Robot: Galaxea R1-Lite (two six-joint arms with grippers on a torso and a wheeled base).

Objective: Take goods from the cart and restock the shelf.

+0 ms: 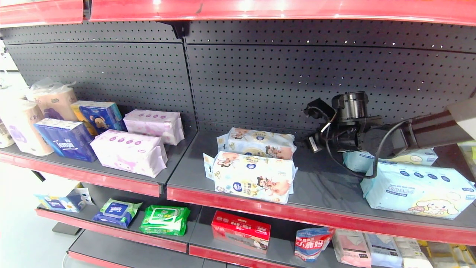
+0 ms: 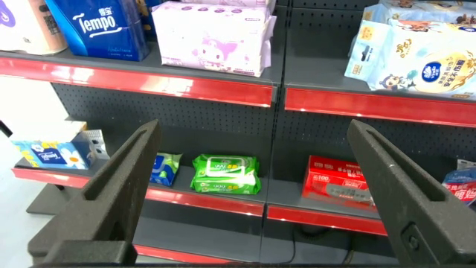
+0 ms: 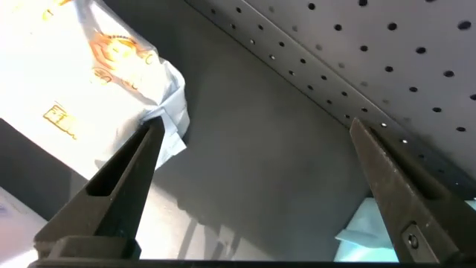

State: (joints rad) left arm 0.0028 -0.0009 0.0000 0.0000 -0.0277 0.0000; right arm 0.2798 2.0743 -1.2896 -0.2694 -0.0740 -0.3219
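Observation:
My right gripper point(image 3: 254, 130) is open with nothing between its fingers. It hangs over bare shelf board near the pegboard back. The right arm point(image 1: 372, 136) comes in from the right onto the middle shelf point(image 1: 319, 186), between two cartoon-printed tissue packs point(image 1: 253, 175) and the pale blue packs point(image 1: 416, 186). In the right wrist view, one cartoon pack point(image 3: 82, 82) lies off one finger and a pale blue pack corner point(image 3: 372, 231) off the other. My left gripper point(image 2: 254, 128) is open and holds nothing. It faces the lower shelves from in front.
Pink tissue packs point(image 1: 130, 150), blue boxes point(image 1: 67, 137) and toilet rolls point(image 1: 22, 126) fill the shelf's left bay. Below lie green wipes point(image 1: 165, 219), a red box point(image 1: 241, 230) and bagged goods point(image 1: 312, 242). A red shelf edge point(image 1: 260, 9) hangs overhead.

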